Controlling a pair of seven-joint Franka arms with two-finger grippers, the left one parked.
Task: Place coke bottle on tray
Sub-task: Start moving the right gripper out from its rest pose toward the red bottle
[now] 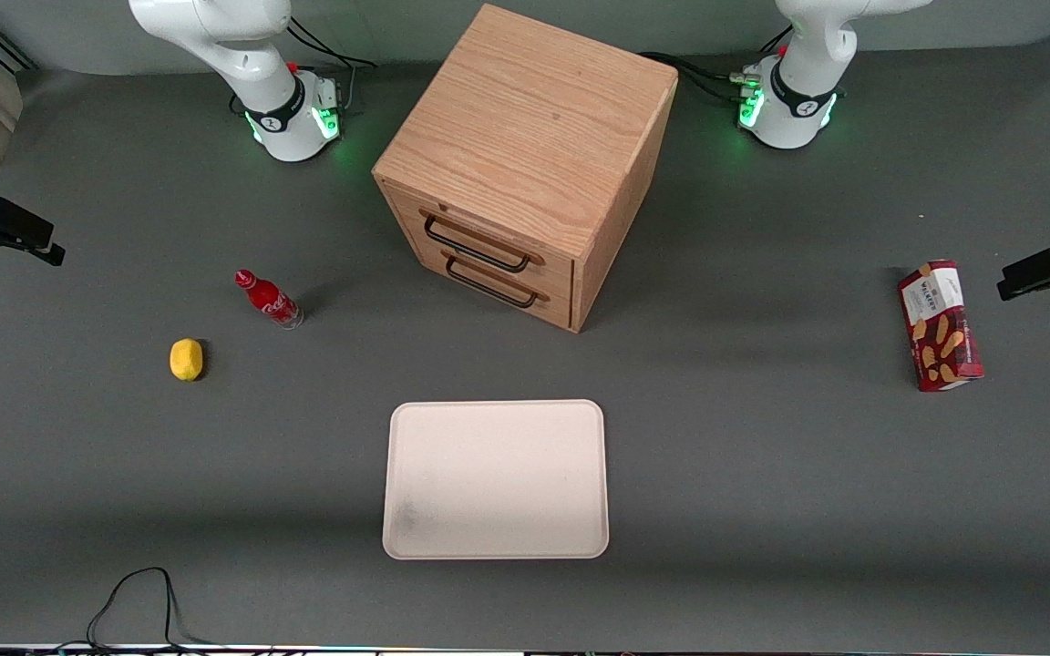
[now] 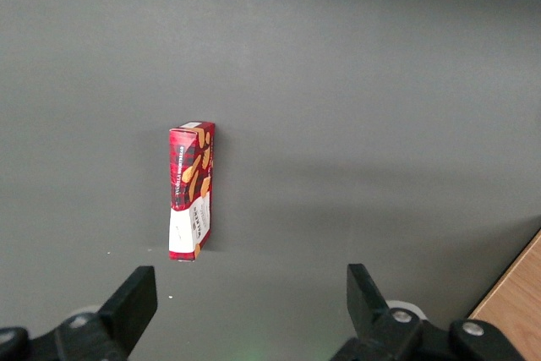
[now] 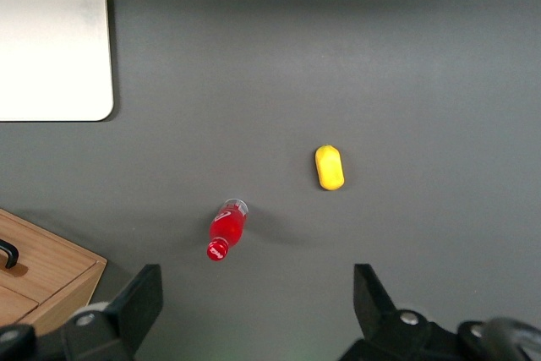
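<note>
Coke bottle (image 3: 227, 228): on its side on the table (image 3: 406, 57), untouched, below and just ahead of the raised pincer (image 3: 258, 302), fingers wide and empty; step: approach; next: descend, centre, close, carry to tray (image 3: 51, 44).

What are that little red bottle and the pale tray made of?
The coke bottle looks like glossy plastic: see-through base, shiny red body. The tray seems matte, faintly speckled plastic or melamine, though I can't be sure. The gripper hangs open high above the bottle, touching nothing.
</note>
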